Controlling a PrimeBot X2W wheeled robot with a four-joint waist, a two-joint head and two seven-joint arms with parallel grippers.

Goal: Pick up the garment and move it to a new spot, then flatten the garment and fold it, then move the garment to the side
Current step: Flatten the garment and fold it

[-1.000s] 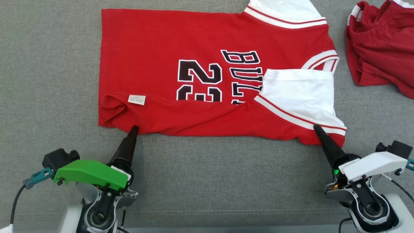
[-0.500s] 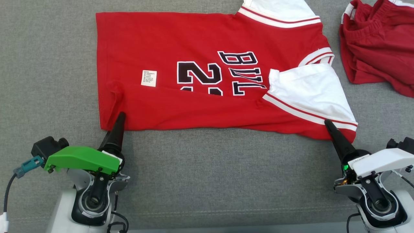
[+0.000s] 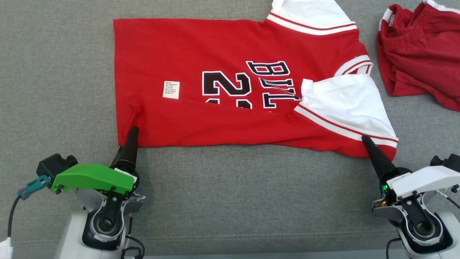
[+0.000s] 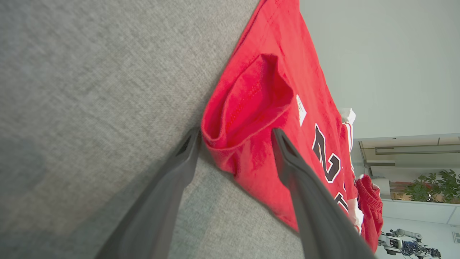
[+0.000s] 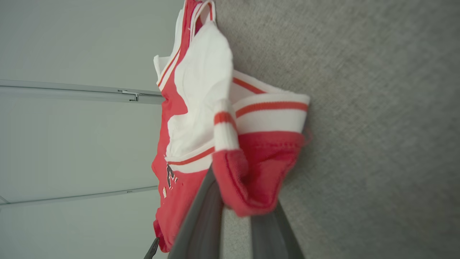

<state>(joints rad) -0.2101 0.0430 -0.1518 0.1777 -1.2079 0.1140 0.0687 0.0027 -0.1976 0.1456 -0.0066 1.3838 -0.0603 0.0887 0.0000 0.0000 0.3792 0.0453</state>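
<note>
The garment [image 3: 222, 46] is a red jersey with white sleeves and black lettering, spread flat on the grey surface with its near edge folded up over itself. My left gripper [image 3: 133, 130] is at the near left corner. In the left wrist view it [image 4: 235, 131] is open, its fingers astride the folded hem [image 4: 251, 93]. My right gripper [image 3: 364, 138] is at the near right corner by the white sleeve. The right wrist view shows it [image 5: 244, 201] shut on a bunch of red and white cloth [image 5: 201, 90].
A crumpled pair of red shorts [image 3: 417, 54] lies at the far right, close to the jersey's collar end. The grey cloth surface [image 3: 230, 201] stretches bare between my two arms, with a seam near its front edge.
The near flap has been laid further over the jersey, covering more of the number, and the white label has shifted further up the jersey. Both grippers shifted slightly outward; the camera also moved a little.
</note>
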